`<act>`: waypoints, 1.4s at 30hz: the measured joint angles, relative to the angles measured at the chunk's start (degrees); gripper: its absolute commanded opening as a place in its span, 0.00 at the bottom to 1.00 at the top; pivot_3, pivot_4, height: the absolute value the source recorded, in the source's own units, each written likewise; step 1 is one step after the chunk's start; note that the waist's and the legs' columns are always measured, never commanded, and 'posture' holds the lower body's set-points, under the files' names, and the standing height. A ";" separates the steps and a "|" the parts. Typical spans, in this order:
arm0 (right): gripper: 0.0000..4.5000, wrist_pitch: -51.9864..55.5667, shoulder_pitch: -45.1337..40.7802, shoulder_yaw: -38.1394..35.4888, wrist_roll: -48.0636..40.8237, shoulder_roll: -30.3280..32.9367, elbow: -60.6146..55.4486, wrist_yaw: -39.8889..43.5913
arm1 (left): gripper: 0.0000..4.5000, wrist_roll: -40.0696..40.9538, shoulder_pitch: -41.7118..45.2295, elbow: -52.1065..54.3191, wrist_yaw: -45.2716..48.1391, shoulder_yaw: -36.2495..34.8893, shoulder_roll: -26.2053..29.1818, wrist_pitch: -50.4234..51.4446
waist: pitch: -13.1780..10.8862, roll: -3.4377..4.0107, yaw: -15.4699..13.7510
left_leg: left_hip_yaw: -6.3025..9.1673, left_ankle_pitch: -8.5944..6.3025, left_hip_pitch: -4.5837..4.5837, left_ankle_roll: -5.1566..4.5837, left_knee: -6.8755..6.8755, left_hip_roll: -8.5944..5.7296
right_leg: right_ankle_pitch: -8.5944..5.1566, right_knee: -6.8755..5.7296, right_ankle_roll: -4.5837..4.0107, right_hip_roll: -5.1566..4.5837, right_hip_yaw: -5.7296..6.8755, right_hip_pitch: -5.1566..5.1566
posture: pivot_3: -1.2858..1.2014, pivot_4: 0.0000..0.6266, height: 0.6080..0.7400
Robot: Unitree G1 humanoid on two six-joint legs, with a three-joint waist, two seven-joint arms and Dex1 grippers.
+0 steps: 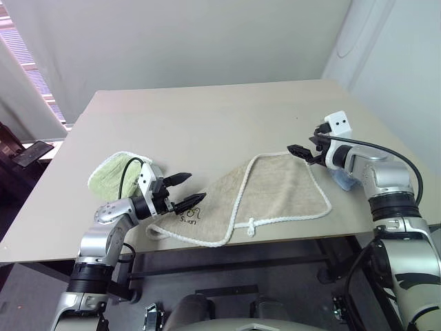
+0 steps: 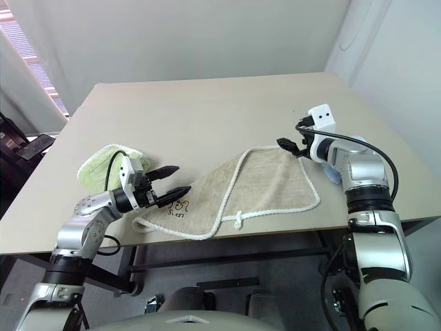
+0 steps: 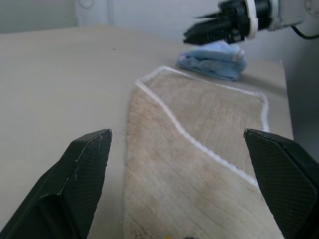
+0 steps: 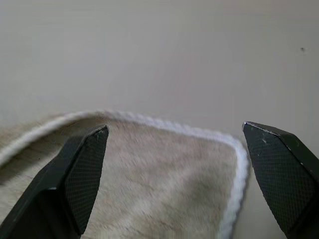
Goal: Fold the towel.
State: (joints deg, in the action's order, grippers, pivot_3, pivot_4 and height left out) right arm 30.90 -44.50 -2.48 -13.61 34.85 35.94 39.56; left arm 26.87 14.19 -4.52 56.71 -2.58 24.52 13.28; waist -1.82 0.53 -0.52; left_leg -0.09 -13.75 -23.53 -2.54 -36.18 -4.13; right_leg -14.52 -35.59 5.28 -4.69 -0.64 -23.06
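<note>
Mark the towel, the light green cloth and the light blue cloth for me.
towel (image 1: 275,189): left eye view, middle of its beige upper layer.
light green cloth (image 1: 110,172): left eye view, its top face, beside the left arm.
light blue cloth (image 3: 215,59): left wrist view, middle of the folded stack.

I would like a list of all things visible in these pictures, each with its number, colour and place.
towel: one, beige with white corded edging and a small dark logo, lying partly folded near the table's front edge, between the two claws.
green cloth: one, light green, folded, on the table beside the left arm.
blue cloth: one, light blue, folded, on the table past the towel's far corner, under the right arm.
table: one, light beige top.
left claw: one, black, open, at the towel's logo end.
right claw: one, black, open, over the towel's far corner.
</note>
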 measured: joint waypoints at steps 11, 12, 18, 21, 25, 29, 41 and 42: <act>1.00 -12.58 -6.71 -2.19 3.40 1.49 22.72 4.32 | 1.00 0.74 4.02 0.10 -0.02 -1.19 1.83 1.61 | 0.00 0.00 0.94 | 0.00 0.05 0.02 0.08 0.00 -0.02 | 0.01 -0.10 0.02 0.05 0.00 0.13 | 0.52 0.00 0.97; 1.00 -13.53 -6.92 -2.15 3.97 0.51 24.47 4.04 | 1.00 0.75 4.62 0.04 0.41 -1.19 1.91 1.53 | 0.00 0.00 1.25 | 0.00 0.06 0.02 0.10 -0.01 -0.02 | 0.02 -0.16 0.03 0.04 0.00 0.12 | 0.52 0.00 0.97; 1.00 -18.89 -7.91 -1.26 7.55 -3.02 31.97 1.67 | 1.00 -0.15 6.70 -3.48 1.43 -0.73 0.84 -0.17 | 0.00 0.01 1.72 | 0.00 0.16 0.12 0.24 -0.04 -0.02 | 0.04 -0.53 0.08 0.08 -0.02 0.02 | 0.52 0.00 0.97; 1.00 -20.05 -9.05 -1.34 8.37 -4.29 34.19 -0.12 | 1.00 -0.40 6.73 -3.70 1.44 -0.23 -0.32 -0.41 | 0.00 0.01 1.70 | 0.01 0.18 0.12 0.27 -0.05 -0.01 | 0.03 -0.57 0.05 0.07 -0.02 0.02 | 0.52 0.00 0.97; 1.00 -20.46 -10.42 -1.86 8.92 -5.67 35.96 -3.02 | 1.00 -0.64 6.79 -3.67 0.81 -0.20 -0.94 -1.02 | 0.00 0.01 1.71 | 0.01 0.19 0.14 0.29 -0.05 -0.02 | 0.03 -0.59 0.05 0.08 -0.03 0.01 | 0.52 0.00 0.97; 1.00 -20.60 -11.56 -2.39 9.24 -8.85 37.80 -6.49 | 1.00 -0.67 5.64 -2.25 0.18 -0.35 -0.67 -1.04 | 0.00 0.01 2.06 | 0.01 0.20 0.13 0.31 -0.01 -0.01 | 0.08 -0.61 0.13 0.11 -0.05 -0.04 | 0.52 0.00 0.97; 1.00 -20.20 -13.39 -5.96 10.17 -13.09 40.92 -16.09 | 1.00 1.13 0.86 4.04 -4.46 -3.31 0.23 0.20 | 0.00 0.03 3.04 | 0.05 0.22 0.15 0.35 0.00 -0.03 | 0.08 -0.65 0.14 0.15 -0.06 -0.03 | 0.52 0.00 0.97; 1.00 -20.20 -13.39 -5.97 10.36 -13.16 40.92 -16.59 | 1.00 1.13 0.05 4.38 -4.52 -3.31 0.23 0.20 | 0.00 0.03 3.09 | 0.05 0.23 0.15 0.35 0.00 -0.02 | 0.08 -0.65 0.14 0.16 -0.06 -0.03 | 0.52 0.00 0.97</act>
State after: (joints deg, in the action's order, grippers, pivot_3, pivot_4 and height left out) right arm 10.71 -57.90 -8.45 -3.25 21.68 76.87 22.97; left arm 28.00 14.24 -0.14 52.19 -5.89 24.75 13.48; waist -1.81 0.56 2.58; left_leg -0.04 -13.53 -23.38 -2.19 -36.18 -4.16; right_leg -14.44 -36.24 5.42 -4.53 -0.70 -23.10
